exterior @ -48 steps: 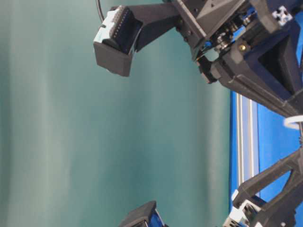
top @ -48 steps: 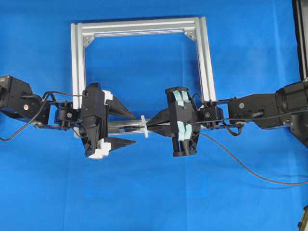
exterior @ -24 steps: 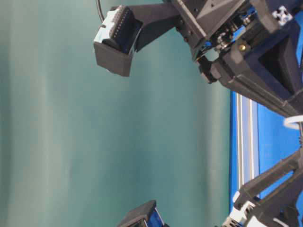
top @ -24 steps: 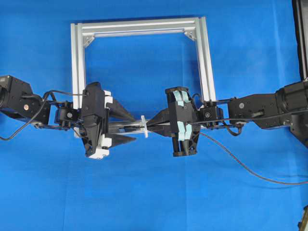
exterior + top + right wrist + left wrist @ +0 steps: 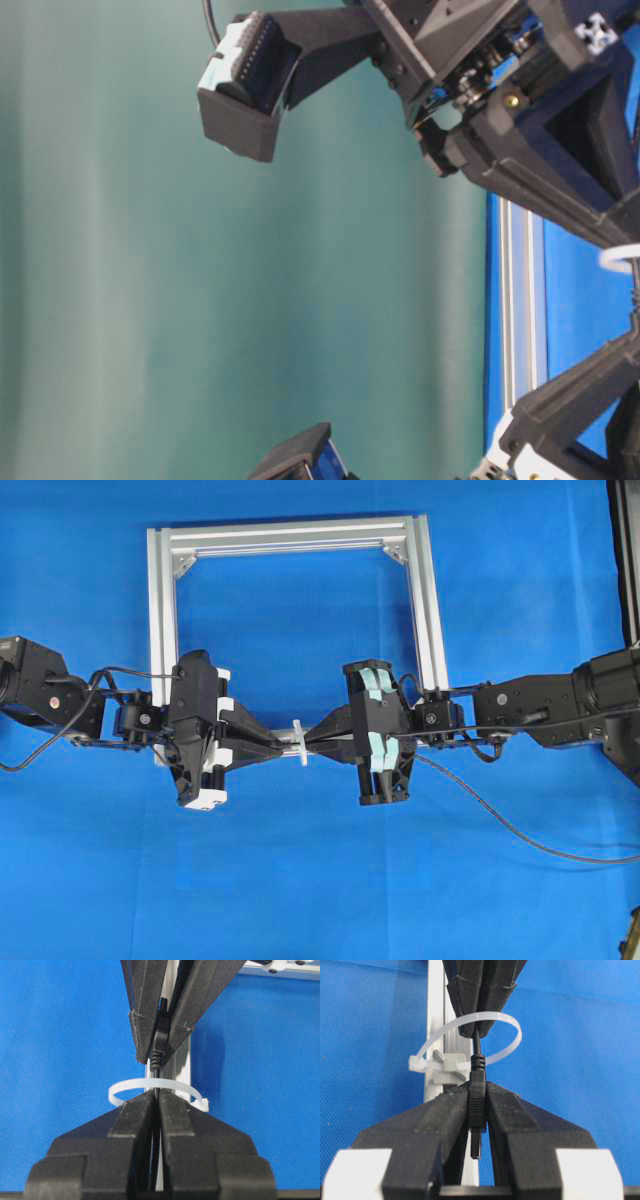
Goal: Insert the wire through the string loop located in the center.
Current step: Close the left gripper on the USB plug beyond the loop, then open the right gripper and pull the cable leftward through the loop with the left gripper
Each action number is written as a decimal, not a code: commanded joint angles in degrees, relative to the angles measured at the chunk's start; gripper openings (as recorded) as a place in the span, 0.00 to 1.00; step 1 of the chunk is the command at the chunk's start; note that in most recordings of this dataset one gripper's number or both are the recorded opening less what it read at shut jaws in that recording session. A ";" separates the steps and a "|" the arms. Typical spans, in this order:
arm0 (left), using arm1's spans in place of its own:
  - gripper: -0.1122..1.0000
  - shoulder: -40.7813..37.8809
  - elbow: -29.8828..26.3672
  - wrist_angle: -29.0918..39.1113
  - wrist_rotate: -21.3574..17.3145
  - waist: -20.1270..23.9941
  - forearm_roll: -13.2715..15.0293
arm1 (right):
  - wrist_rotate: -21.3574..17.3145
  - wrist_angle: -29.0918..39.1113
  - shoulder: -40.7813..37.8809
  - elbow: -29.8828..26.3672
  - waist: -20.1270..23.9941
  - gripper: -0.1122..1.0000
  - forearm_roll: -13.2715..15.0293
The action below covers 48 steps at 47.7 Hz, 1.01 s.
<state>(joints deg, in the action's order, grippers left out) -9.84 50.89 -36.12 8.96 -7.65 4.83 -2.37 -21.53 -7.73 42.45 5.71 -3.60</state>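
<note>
Both grippers meet at the loop (image 5: 298,742), which stands upright on the near bar of the frame (image 5: 163,600), about mid-bar. The wire (image 5: 478,1049) already runs through the loop.

The left gripper (image 5: 280,747) sits just left of the loop, and its fingers (image 5: 437,1120) are pinched tight on the wire's plug (image 5: 476,1105). In the left wrist view the plug is clamped between both pads, with its metal end poking back toward the camera and the thin cable heading forward through the loop.

The right gripper (image 5: 318,737) sits just on the other side of the loop, fingers (image 5: 135,1120) closed narrow on the wire. In the right wrist view the cable comes out between the pads, crosses the loop and ends at the plug held in the left fingers beyond.

From the right gripper the rest of the wire trails away from the loop across the blue tabletop (image 5: 300,880), curving off toward the right edge of the overhead view. The table-level view only shows arm parts and a sliver of the loop, so it doesn't help much.
</note>
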 commanded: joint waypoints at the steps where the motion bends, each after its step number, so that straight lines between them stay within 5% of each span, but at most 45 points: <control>1: 0.16 1.23 -0.44 -0.18 0.00 0.00 0.09 | 0.00 0.00 0.79 -0.62 0.09 0.08 0.09; 15: 0.16 1.23 -0.44 -0.18 -0.09 -0.09 0.09 | -0.26 0.97 0.79 -0.70 0.09 0.14 0.09; 32: 0.16 1.32 -0.35 -0.18 -0.18 0.00 0.09 | -0.35 1.32 0.79 -0.79 0.09 0.95 0.00; 48: 0.16 1.85 0.26 -0.18 -0.53 0.00 0.09 | -0.35 1.49 0.79 -0.88 0.00 0.96 0.00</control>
<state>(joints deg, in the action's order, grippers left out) -9.84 51.06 -36.04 8.53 -7.65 4.83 -2.64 -19.86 -7.73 42.45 5.63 -3.60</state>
